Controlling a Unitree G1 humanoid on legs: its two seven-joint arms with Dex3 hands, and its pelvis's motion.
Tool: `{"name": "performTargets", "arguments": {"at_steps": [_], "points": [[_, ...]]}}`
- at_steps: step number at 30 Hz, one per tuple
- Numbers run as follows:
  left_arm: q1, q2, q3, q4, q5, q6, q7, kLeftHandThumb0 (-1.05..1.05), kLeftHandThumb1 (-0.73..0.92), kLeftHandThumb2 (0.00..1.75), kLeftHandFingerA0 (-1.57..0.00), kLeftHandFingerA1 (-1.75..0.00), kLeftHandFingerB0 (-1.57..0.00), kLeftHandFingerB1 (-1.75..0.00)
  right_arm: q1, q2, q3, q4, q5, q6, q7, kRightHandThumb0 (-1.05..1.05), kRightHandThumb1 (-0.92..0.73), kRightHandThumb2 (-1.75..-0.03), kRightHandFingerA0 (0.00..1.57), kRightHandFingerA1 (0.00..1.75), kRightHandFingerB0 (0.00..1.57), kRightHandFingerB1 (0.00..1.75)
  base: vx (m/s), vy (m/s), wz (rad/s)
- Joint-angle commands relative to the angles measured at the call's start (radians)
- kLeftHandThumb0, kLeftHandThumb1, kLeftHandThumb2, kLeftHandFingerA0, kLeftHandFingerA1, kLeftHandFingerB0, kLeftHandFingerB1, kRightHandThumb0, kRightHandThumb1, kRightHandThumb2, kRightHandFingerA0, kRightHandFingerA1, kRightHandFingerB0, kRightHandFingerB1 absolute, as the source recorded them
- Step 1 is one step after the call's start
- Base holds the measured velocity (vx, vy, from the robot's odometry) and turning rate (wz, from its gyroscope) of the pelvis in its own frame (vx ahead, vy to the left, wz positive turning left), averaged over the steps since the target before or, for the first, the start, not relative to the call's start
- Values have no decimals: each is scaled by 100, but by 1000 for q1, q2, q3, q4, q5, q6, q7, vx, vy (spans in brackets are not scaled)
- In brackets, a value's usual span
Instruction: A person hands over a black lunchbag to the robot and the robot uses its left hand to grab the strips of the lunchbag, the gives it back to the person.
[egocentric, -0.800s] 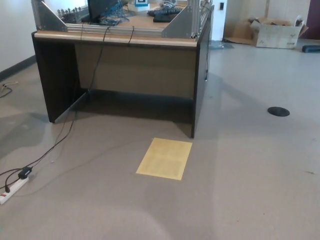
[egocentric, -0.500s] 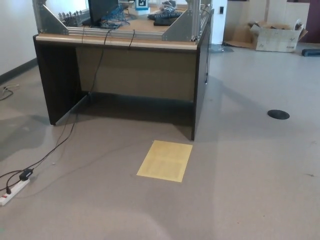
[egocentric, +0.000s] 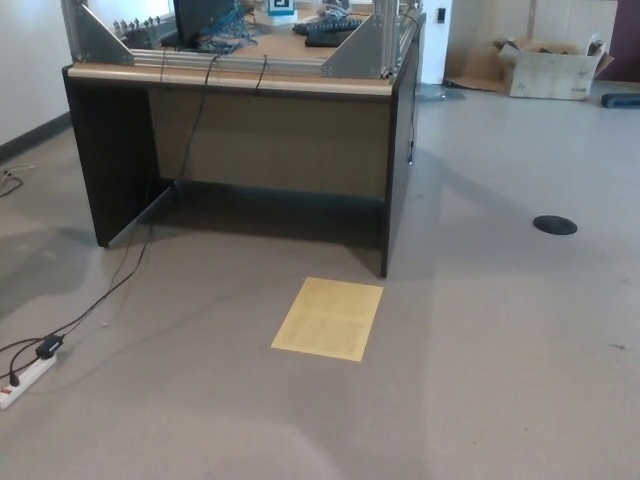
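Neither of the robot's hands shows in the head view, so I cannot tell if the fingers are apart or closed, or if they hold something. The black lunchbag also does not show, and no person is seen, so its place relative to the left hand cannot be told.

Nearest to the camera is bare grey floor (egocentric: 480, 400). At the lower left edge a white power strip (egocentric: 25, 380) lies on the floor, with a black plug (egocentric: 47, 347) in it. A dark cable (egocentric: 120, 285) runs from there over the floor toward the desk.

A little farther, near the middle, a yellow sheet (egocentric: 328, 318) lies flat on the floor, just in front of the desk's right front corner.

Behind it stands a dark desk (egocentric: 240, 150) with a light wooden top edge. On the top is a metal frame (egocentric: 360, 50) and some tangled wires (egocentric: 225, 35).

To the right, a round black disc (egocentric: 555, 225) is set in the floor. At the far right stands an open cardboard box (egocentric: 555, 68).
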Motion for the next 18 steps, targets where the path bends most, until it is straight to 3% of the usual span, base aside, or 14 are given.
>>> {"name": "performTargets", "arguments": {"at_steps": [1, 2, 3, 4, 5, 11, 12, 16, 17, 18], "points": [[25, 10, 8, -11, -19, -42, -3, -75, 50, 81, -9, -40, -5, -31, 5, -7, -16, 16, 30, -52, 20, -65, -76, -62, 36, 41, 30, 35, 0, 0, 0], [26, 12, 8, -11, -20, -39, -5, -75, 50, 81, -9, -40, -5, -31, 2, -7, -15, 21, 28, -53, 18, -65, -76, -62, 36, 41, 30, 35, 0, 0, 0], [31, 12, 9, -16, -21, -45, -7, -74, 58, 60, -15, -32, -9, -24, 5, -10, -10, 19, 22, -55, 20, -65, -78, -62, 34, 40, 29, 34, 0, 0, 0], [34, 12, 10, -18, -17, -61, 3, -75, 49, 84, -4, -39, -6, -31, 6, -12, -7, 21, 17, -55, 15, -65, -78, -63, 34, 40, 29, 34, 0, 0, 0], [38, 13, 12, -22, -3, -95, 28, -74, 49, 84, -2, -34, -14, -33, 11, -13, -3, 22, 9, -55, 7, -65, -78, -63, 34, 40, 28, 33, 0, 0, 0], [31, 25, 30, -95, -25, -121, 22, -69, 45, 83, 0, -24, -11, -28, -7, -10, -5, 32, 19, -66, 16, -63, -77, -62, 34, 41, 28, 34, 0, 0, 0], [35, 32, 42, -175, -66, -133, -14, -69, 57, 58, -3, -25, -5, -24, -15, -9, -6, 34, 20, -62, 16, -64, -76, -62, 35, 41, 29, 35, 0, 0, 0], [44, 57, 67, -402, -103, -72, -55, -67, 55, 57, -1, -24, -8, -24, -28, -16, -3, 39, 13, -53, 11, -65, -76, -62, 36, 41, 29, 35, 0, 0, 0], [39, 82, 80, -569, -116, -22, -74, -64, 54, 56, 0, -23, -7, -25, -21, -19, -2, 38, 11, -55, 8, -65, -76, -62, 37, 42, 30, 35, 0, 0, 0], [28, 93, 86, -619, -114, -7, -79, -64, 54, 57, 0, -23, -7, -25, -20, -20, -2, 36, 10, -54, 8, -68, -60, -98, 34, 55, 18, 45, 0, 0, 0]]}}
